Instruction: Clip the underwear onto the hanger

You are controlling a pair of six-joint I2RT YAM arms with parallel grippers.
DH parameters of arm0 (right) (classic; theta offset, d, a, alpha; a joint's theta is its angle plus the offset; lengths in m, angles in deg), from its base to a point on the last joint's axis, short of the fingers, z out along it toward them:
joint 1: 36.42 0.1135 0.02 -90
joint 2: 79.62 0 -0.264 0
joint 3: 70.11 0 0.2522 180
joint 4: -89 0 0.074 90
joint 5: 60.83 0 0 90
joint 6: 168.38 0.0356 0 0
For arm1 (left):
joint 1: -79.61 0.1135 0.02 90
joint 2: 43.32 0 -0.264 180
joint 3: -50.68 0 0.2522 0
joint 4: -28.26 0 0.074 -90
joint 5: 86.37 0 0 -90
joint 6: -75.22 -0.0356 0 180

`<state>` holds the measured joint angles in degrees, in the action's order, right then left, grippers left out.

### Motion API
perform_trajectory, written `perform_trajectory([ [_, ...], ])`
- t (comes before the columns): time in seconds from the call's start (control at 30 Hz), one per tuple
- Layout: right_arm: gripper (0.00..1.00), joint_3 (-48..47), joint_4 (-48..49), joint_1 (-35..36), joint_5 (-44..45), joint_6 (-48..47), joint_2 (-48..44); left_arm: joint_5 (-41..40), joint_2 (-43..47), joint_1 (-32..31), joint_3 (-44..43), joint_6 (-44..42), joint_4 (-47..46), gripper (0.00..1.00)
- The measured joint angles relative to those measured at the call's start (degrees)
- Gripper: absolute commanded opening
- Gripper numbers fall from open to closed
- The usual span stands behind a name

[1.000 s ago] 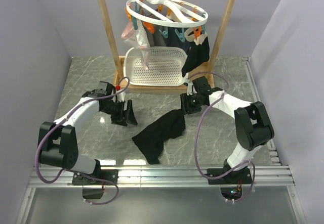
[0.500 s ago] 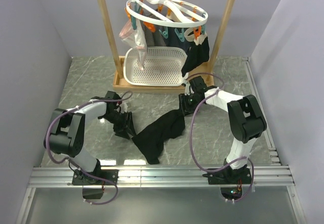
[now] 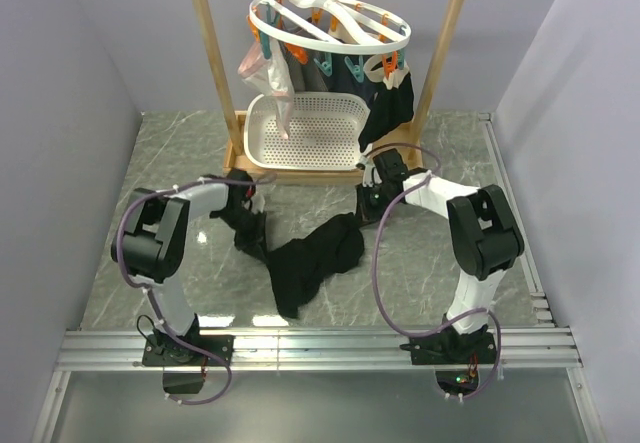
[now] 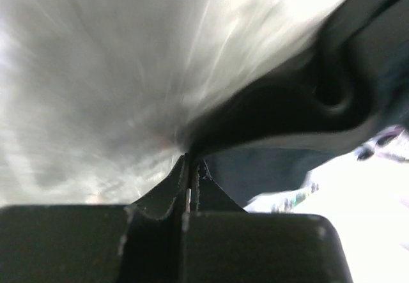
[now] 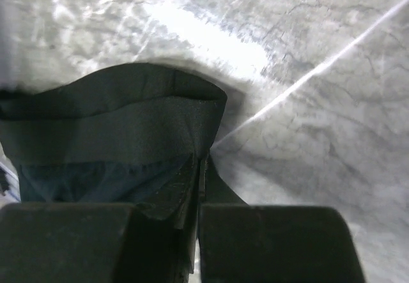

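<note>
The underwear point(image 3: 312, 260), black boxer briefs, lies crumpled on the marble table between my two arms. My left gripper point(image 3: 262, 247) sits low at its left edge with the jaws shut. The blurred left wrist view shows dark fabric point(image 4: 275, 110) running out from the closed tips point(image 4: 190, 163). My right gripper point(image 3: 360, 214) is shut on the upper right corner. There the waistband point(image 5: 115, 123) is pinched between the fingers point(image 5: 202, 161). The hanger point(image 3: 330, 25), a round white ring with orange and teal clips, hangs from the wooden rack behind.
A wooden frame rack point(image 3: 212, 73) stands at the back with a white perforated basket point(image 3: 305, 135) on its base. A pale pink-white garment point(image 3: 266, 75) and a black garment point(image 3: 390, 105) hang from the clips. Grey walls close both sides.
Both grippers have closed. The left gripper came down to the underwear's left edge. The right gripper stayed at the upper corner, and the fabric bunched slightly between them.
</note>
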<state>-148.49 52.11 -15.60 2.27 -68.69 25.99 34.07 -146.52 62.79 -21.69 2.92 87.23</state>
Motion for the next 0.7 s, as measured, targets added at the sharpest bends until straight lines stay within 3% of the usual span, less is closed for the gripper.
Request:
perform_trajectory([
  [0.23, 0.00, 1.4, 0.1, -3.9, -1.3, -0.5, -13.1, -2.2, 4.1, 3.0, -8.1, -2.2, -1.2, 0.00],
  [0.47, 0.00, 2.4, 1.7, -7.5, -2.4, -4.5, -31.1, -7.3, 18.4, 2.0, -13.4, -6.2, -1.9, 0.00],
  [0.7, 0.00, 4.5, 0.8, -8.9, -4.6, -9.3, -43.2, -9.5, 32.0, 1.8, -15.3, -12.7, -2.6, 0.00],
])
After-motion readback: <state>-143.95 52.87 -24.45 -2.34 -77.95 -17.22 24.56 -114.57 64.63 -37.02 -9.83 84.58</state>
